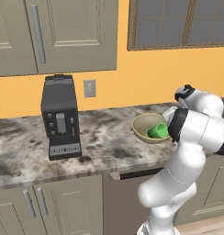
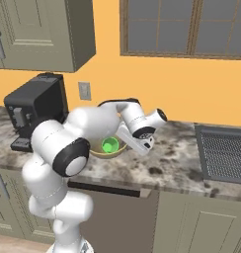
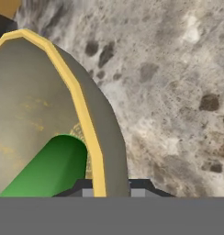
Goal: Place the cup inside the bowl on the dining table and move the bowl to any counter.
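Note:
The olive-yellow bowl (image 1: 143, 126) sits tilted at the stone counter (image 1: 100, 142), to the right of the coffee machine. I cannot tell whether it rests on the top or hangs just above it. The green cup (image 1: 157, 131) lies on its side inside the bowl (image 2: 100, 150), also visible as the cup (image 2: 110, 145) and the cup (image 3: 49, 170). My gripper (image 3: 111, 190) is shut on the bowl, its two tips on either side of the bowl's wall and yellow rim (image 3: 86, 124). In the right base view the gripper (image 2: 125, 143) meets the bowl's right edge.
A black coffee machine (image 1: 61, 117) stands on the counter at the left, also in the right base view (image 2: 36, 108). A dark ridged panel (image 2: 223, 153) is set into the counter at the right. Wall cabinets (image 1: 63, 32) hang above; a socket (image 1: 89, 88) is on the orange wall.

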